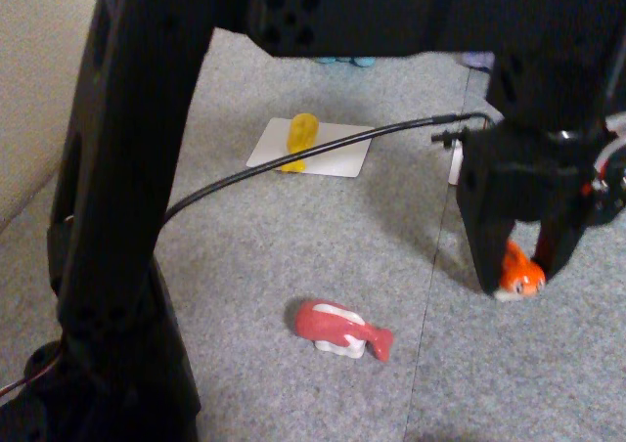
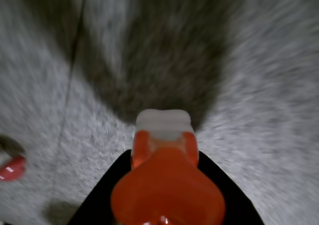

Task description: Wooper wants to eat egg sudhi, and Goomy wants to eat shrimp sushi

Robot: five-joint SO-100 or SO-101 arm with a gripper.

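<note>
I have the gripper (image 1: 516,278) closed around the shrimp sushi (image 1: 518,276); in the fixed view its two black fingers stand on each side of the orange piece, and the piece sits at their tips, low over the grey carpet (image 1: 293,246). I cannot tell if it is already lifted or touches the carpet. In the wrist view the shrimp sushi (image 2: 167,185) is very close to the camera, with its white rice base pointing away from the lens, so I think the hold is on its sides and it is well centred.

The egg sushi (image 1: 299,141) lies on a white card (image 1: 333,154) further back in the fixed view, well apart from the gripper. I think this card is a serving place, so that piece looks already delivered. At the top edge of that view I see a small blue part (image 1: 344,61) and a small lilac part (image 1: 477,61), maybe the plush toys, but too little shows to be sure.

The red sushi (image 1: 342,330) lies on the carpet nearer the camera, apart from the gripper; the task does not ask for it, so I leave it
</note>
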